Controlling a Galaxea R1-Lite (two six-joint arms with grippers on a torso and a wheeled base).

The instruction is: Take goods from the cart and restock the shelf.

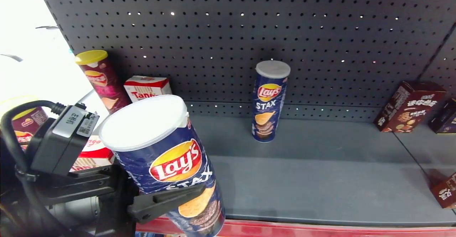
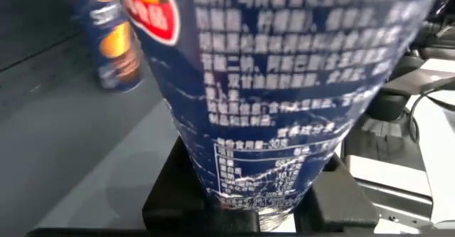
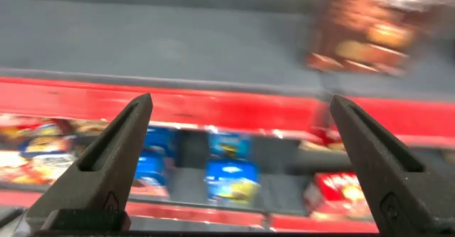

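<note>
My left gripper [image 1: 156, 197] is shut on a dark blue chips can [image 1: 167, 165] with a white lid, held tilted at the shelf's front left, just above the red front edge. In the left wrist view the same can [image 2: 277, 95] sits between the black fingers [image 2: 341, 201]. A second blue chips can [image 1: 269, 101] stands upright at the back middle of the grey shelf [image 1: 320, 169]; it appears again as the standing can [image 2: 114, 38]. My right gripper [image 3: 242, 159] is open, empty, hanging before the shelf's red front edge [image 3: 227, 109].
At the left stand a maroon chips can [image 1: 101, 78] with a yellow lid and red-and-white boxes [image 1: 148, 87]. Brown boxes [image 1: 408, 107] sit at the right, another [image 1: 445, 192] near the front right. A pegboard wall [image 1: 249, 34] backs the shelf. Lower shelves hold blue packets [image 3: 227, 176].
</note>
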